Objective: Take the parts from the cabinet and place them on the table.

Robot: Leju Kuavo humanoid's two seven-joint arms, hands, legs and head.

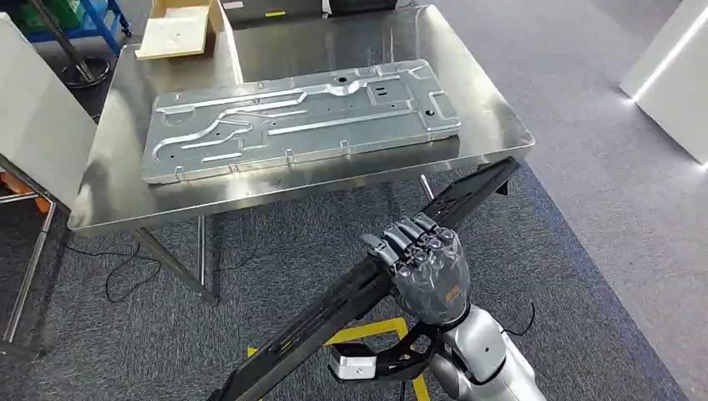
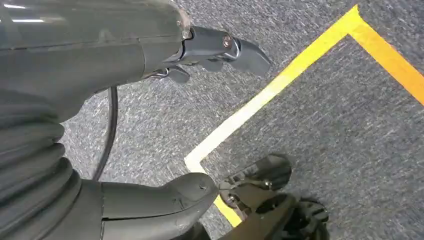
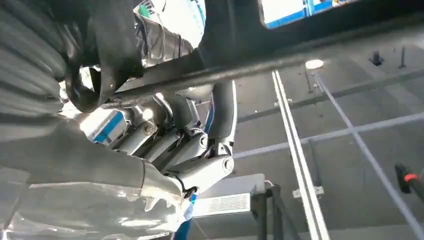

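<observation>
Right hand point(image 1: 426, 263) grips a long black frame part point(image 1: 367, 288) near its middle, fingers curled over the top edge; the part runs diagonally from low left up to the near right corner of the steel table point(image 1: 493, 117), its far end level with or just under the table edge. In the right wrist view the fingers point(image 3: 200, 150) wrap around the dark bar point(image 3: 260, 65). 1 stamped grey metal panel point(image 1: 300, 117) lies flat on the table, near its middle. A cardboard box point(image 1: 179, 29) sits at the far left corner. Left hand point(image 2: 210, 50) hangs over grey carpet with yellow floor tape point(image 2: 280, 85), holding nothing, fingers slightly apart.
</observation>
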